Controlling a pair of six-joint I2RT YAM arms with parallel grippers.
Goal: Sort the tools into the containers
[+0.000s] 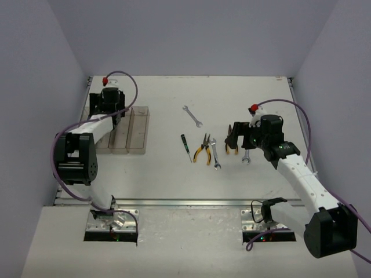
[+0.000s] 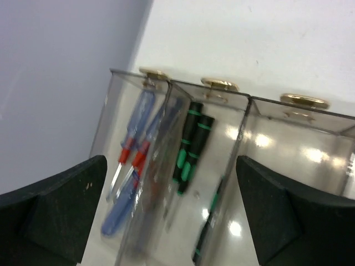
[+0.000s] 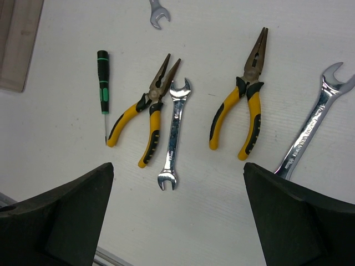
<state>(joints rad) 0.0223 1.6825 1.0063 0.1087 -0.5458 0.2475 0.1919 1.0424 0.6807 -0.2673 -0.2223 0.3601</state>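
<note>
Six of the tools lay loose on the table, mid-right and well apart from the containers at the left. They were a green-and-black screwdriver, a left pair of pliers with a short wrench just beside it, a right pair of pliers, a long wrench and a far wrench. Others were already sorted: blue screwdrivers in one compartment and green-handled screwdrivers in the next. The third compartment in view looked empty.

The right gripper hovered over the loose group with its fingers wide apart, holding nothing. The left gripper hung over the containers, likewise spread and empty.

The likeliest trouble was a muddled pick. The left pair of pliers and the short wrench sat so close that fingers closing on one could drag or trap the other. Both pairs of pliers had splayed handles, so a pinch on a single handle might let the tool swing open and slip. The wrenches lay flat and thin on the table — hard to get under without scraping.

Some things could not be made out:
- The right finger cut off the long wrench's lower end.
- The frame edge cropped the far wrench.
- From above, the left arm covered part of the containers, and their contents could not be read from there.
- The left wrist view showed only three compartments, so the fourth stayed unseen.
- I could not tell whether the pliers and the short wrench actually touched.
</note>
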